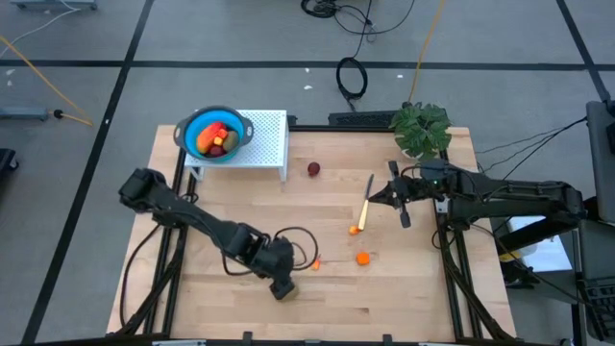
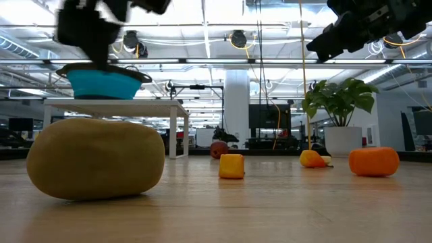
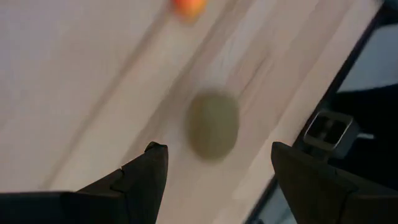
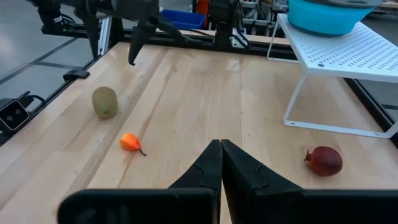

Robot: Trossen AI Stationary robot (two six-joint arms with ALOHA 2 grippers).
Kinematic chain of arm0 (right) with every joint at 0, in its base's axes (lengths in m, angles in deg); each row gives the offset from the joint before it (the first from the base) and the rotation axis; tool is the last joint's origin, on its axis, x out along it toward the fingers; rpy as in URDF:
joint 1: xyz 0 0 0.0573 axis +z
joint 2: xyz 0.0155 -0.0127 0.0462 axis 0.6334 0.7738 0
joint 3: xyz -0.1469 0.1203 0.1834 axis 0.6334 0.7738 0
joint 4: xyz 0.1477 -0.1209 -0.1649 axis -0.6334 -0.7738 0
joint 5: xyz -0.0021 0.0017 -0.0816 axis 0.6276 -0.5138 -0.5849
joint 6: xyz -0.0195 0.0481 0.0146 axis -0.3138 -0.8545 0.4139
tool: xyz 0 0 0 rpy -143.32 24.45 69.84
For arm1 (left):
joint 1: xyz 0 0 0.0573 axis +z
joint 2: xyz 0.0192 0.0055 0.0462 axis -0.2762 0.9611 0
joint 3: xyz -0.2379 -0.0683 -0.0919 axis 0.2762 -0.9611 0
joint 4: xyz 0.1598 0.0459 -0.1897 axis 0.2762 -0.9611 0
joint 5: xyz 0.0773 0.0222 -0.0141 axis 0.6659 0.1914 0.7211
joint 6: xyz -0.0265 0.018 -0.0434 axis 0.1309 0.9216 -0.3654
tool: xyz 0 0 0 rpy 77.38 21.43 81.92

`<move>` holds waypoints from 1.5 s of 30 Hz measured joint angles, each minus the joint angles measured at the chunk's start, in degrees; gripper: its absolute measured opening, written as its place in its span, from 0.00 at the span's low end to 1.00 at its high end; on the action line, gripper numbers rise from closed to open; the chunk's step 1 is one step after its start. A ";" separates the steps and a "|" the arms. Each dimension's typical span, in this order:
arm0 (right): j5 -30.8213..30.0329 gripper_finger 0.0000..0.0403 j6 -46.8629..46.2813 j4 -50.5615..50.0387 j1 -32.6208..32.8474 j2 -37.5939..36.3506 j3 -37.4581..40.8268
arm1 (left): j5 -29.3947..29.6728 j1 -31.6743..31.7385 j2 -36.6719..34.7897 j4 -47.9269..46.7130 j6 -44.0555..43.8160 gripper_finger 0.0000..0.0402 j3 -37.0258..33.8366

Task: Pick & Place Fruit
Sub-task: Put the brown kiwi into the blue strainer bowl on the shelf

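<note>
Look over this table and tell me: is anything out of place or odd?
Nothing is damaged or spilled. Some fruit sits in the blue bowl on the white rack, but a dark red ball, three orange pieces and a brown-green oval lie loose on the table.

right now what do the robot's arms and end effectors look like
Both arms are black, jointed and chunky, with dark cables looping alongside them. The left end effector has two broad, flat black fingers tapering to angular tips. The right end effector has two matching dark wedge-shaped fingers. No markings show on either.
</note>
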 joint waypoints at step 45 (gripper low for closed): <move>-0.23 0.00 -4.26 3.72 -0.52 -20.71 13.64 | 1.48 -2.84 6.54 3.51 -5.34 0.71 0.00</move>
